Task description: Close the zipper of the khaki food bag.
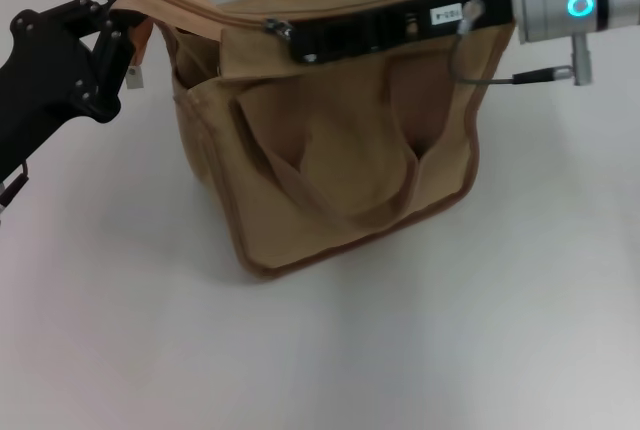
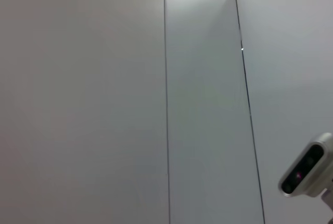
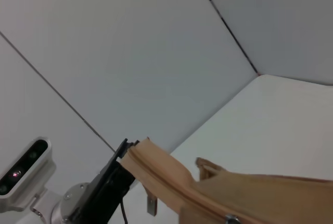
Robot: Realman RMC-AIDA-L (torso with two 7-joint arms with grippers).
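Observation:
The khaki food bag (image 1: 340,160) stands on the white table in the middle of the head view, handles hanging down its front. The zipper (image 1: 210,7) runs along its top edge, with the silver pull tab (image 1: 275,26) about midway. My right gripper (image 1: 287,38) reaches in from the right along the bag's top, shut on the pull tab. My left gripper (image 1: 122,2) is at the bag's left end, shut on the top corner of the bag. The right wrist view shows the bag's top (image 3: 208,190), the pull tab (image 3: 231,218) and the left gripper (image 3: 112,177) holding the bag's end.
A small tag (image 1: 133,75) hangs from the bag's left end. The white table (image 1: 480,330) spreads in front and to the sides. The left wrist view shows only wall panels and a camera (image 2: 306,172).

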